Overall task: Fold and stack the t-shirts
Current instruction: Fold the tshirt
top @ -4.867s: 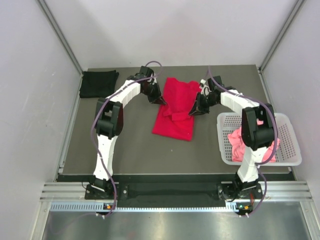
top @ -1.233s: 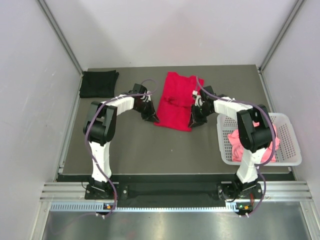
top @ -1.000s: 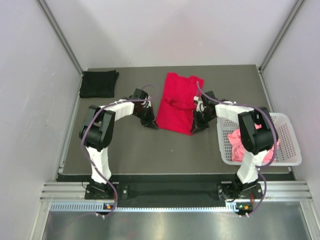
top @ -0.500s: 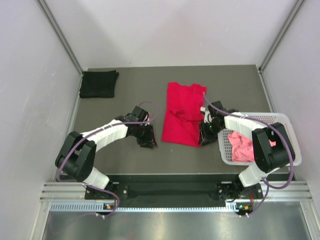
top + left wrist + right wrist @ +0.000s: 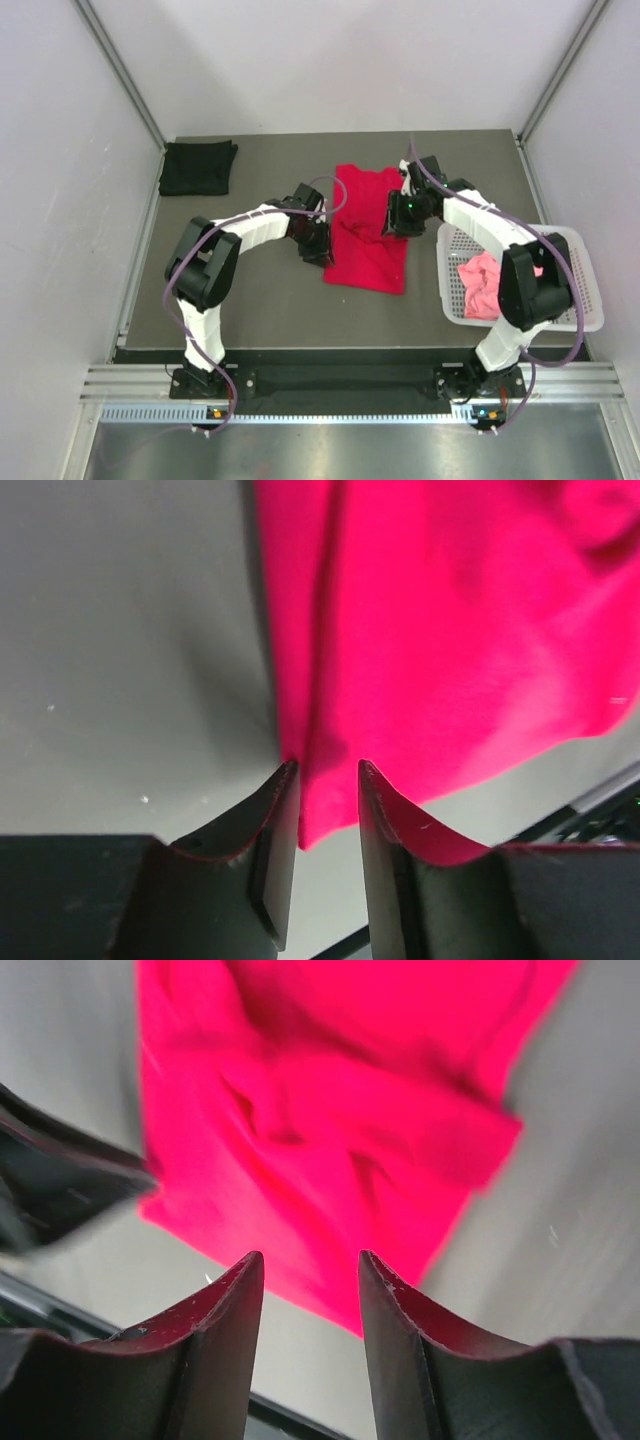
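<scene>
The bright red t-shirt (image 5: 368, 250) lies partly folded in the middle of the table. My left gripper (image 5: 318, 248) is at its lower left edge. In the left wrist view my jaws (image 5: 327, 770) are closing on the near corner of the red cloth (image 5: 450, 630), which ridges up from them. My right gripper (image 5: 400, 215) hovers over the shirt's upper right side. In the right wrist view it (image 5: 311, 1258) is open and empty above the red cloth (image 5: 330, 1110). The black t-shirt (image 5: 198, 167) lies folded at the far left corner. The salmon pink t-shirt (image 5: 482, 285) lies crumpled in the basket.
The white lattice basket (image 5: 580, 300) stands at the right edge of the table, close to my right arm. Grey walls enclose the table on three sides. The left arm shows as a dark shape at the left of the right wrist view (image 5: 50, 1195).
Both grippers dragged the red shirt toward me. Since half a second ago the right gripper has left the lower right corner and moved up and away; the left gripper has moved onto the left edge.
</scene>
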`<state>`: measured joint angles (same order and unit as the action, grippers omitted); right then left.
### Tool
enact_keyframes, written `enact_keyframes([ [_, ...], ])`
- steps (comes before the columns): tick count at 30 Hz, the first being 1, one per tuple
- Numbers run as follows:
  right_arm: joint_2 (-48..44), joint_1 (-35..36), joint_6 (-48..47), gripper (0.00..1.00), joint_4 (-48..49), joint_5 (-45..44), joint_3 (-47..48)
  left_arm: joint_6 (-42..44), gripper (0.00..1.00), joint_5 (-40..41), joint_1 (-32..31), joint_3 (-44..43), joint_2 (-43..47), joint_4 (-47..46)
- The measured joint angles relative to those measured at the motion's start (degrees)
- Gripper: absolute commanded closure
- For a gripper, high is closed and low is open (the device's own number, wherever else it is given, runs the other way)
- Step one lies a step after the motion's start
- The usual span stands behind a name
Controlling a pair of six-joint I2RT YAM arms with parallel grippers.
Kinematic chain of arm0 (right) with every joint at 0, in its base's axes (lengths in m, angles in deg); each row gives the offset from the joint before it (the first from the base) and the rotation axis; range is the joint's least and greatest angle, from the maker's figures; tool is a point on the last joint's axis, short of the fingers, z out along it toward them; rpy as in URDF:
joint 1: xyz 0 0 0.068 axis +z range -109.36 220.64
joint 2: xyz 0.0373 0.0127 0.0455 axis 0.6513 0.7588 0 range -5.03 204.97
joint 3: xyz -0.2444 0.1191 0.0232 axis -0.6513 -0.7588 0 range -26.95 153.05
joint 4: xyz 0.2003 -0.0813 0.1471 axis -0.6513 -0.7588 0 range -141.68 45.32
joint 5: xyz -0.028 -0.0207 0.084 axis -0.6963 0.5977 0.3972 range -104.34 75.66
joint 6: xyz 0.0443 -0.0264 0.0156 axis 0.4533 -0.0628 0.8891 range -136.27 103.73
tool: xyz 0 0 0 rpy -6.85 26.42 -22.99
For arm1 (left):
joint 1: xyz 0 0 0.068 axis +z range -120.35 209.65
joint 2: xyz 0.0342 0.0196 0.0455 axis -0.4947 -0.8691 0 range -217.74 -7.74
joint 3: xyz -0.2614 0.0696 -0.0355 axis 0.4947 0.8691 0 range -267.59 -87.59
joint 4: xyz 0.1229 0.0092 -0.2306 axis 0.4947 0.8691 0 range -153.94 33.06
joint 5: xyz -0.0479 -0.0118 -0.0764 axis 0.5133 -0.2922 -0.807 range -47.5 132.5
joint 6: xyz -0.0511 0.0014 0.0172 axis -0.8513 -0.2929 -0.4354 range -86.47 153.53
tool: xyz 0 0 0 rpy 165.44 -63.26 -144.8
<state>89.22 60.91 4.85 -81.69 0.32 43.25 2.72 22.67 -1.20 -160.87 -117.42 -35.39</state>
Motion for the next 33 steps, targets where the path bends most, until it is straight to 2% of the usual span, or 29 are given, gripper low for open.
enact_keyframes([
  [4, 6.1, 2.3, 4.2, 0.56, 0.6, -0.9, 6.3, 1.2, 0.74, -0.7, 0.1, -0.1, -1.9, 0.6],
  [5, 7.5, 2.9, 5.0, 0.55, 0.7, -1.4, 7.3, 1.6, 0.78, -1.0, 0.1, -0.1, -1.9, 0.6],
  [6, 9.1, 3.8, 5.9, 0.54, 0.7, -1.7, 8.3, 1.8, 0.88, -1.3, 0.1, -0.1, -2.0, 0.6],
  [7, 10.5, 4.6, 6.7, 0.51, 0.6, -2.0, 9.1, 2.0, 0.93, -1.5, 0.1, -0.1, -2.1, 0.6],
  [9, 12.7, 6.1, 8.2, 0.49, 0.5, -3.0, 10.2, 2.6, 1.0, -1.9, 0.1, -0.1, -2.3, 0.5],
  [17, 15.8, 10.0, 12.5, 0.47, -1.0, -9.1, 12.3, 2.9, 1.0, -3.5, 0.4, 2.2, -1.6, -1.7],
  [33, 23.8, 10.0, 13.0, 0.47, -3.3, -17.8, 21.4, 4.0, 1.0, -4.9, 0.4, 6.5, 1.1, -2.9],
])
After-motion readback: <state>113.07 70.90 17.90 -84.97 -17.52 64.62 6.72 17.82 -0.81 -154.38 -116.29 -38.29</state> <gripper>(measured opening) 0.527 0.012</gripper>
